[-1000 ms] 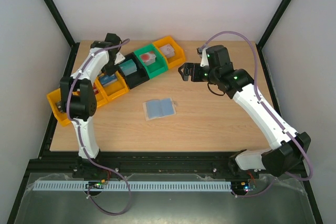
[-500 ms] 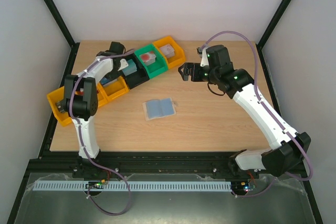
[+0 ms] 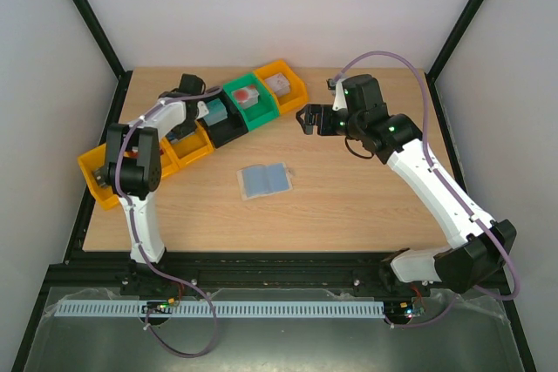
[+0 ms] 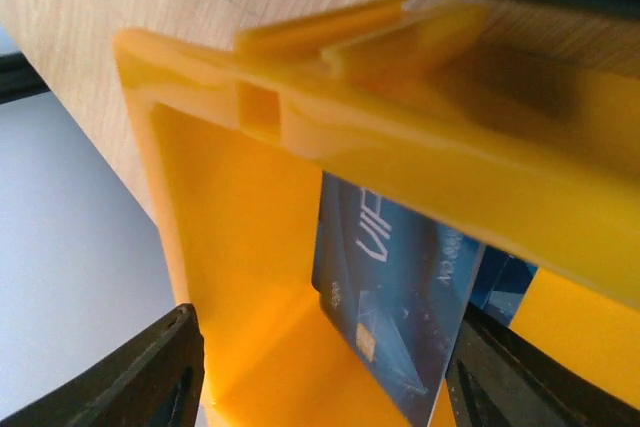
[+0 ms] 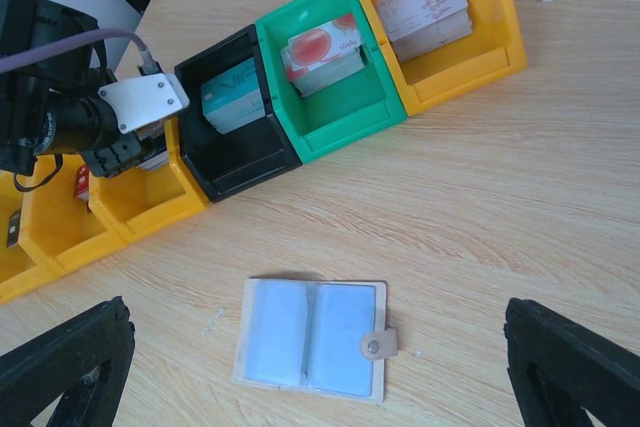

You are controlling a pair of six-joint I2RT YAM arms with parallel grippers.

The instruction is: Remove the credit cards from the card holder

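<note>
Left gripper now at yellow bin, jaws seemingly apart beside half-hidden blue card; right gripper wide

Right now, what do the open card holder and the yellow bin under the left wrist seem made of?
Card holder: probably soft faux leather, with a matte beige edge, light blue pockets with a slight sheen, and a metal-looking snap.
Yellow bin: moulded hard plastic, glossy, with a ribbed rim.

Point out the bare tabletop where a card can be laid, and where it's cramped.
Bare wood: between the card holder and the near edge of the table, and from the holder's right side to the right arm. A narrower strip separates holder and bins. Crowded: the far-left row of bins, where the left tool hangs over a yellow bin.
</note>
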